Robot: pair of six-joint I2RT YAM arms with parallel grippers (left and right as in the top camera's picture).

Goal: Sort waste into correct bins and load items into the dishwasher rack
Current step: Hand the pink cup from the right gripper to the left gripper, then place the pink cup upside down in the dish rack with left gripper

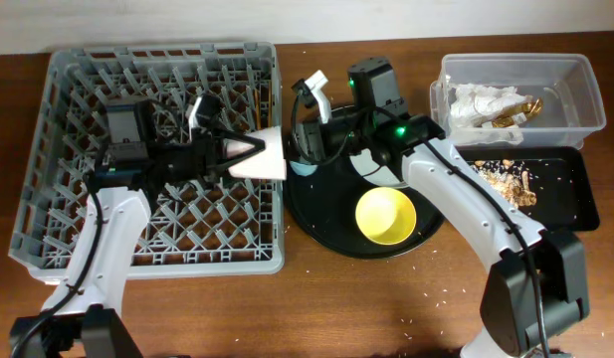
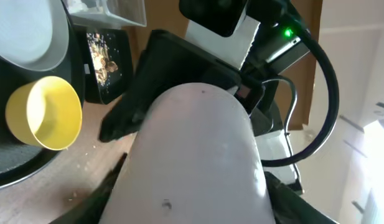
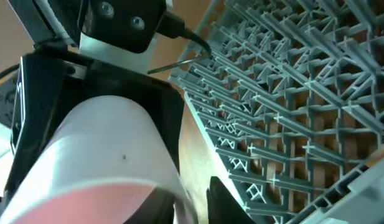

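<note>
Large square grey plastic dishwasher rack: occupies the table's left half.

Left gripper: sits over the rack's right edge, fingers pinched on the pale pink cup.

Pale pink cup: lies on its side, long axis running left to right. Its narrow base points toward the left claw and its wide mouth toward the right gripper, just beside that mouth.

Right claw: we cannot tell whether it is spread or pressed together.

We judge the rack lies leftward of the cup, nearer the left arm.
</note>
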